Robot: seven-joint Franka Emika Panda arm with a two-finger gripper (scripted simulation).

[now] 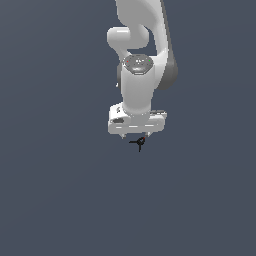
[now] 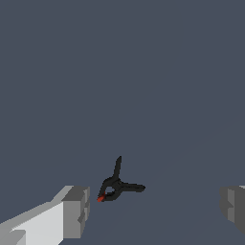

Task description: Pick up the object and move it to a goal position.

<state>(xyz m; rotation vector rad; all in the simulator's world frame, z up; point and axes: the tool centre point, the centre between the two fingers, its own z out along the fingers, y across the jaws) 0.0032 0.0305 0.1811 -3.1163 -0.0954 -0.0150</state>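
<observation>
The object (image 1: 139, 143) is a tiny black thing of thin prongs spreading from a small ring, lying on the flat grey floor. In the wrist view the object (image 2: 117, 185) shows a small red tip on one prong. My white gripper (image 1: 134, 136) hangs straight down just over it, on the white arm (image 1: 137, 75). In the wrist view the gripper (image 2: 153, 206) is open, its grey fingertips (image 2: 76, 210) wide apart. The object lies between them, much closer to one finger, touching neither.
A plain dark grey floor (image 1: 60, 200) fills both views. Nothing else shows on it.
</observation>
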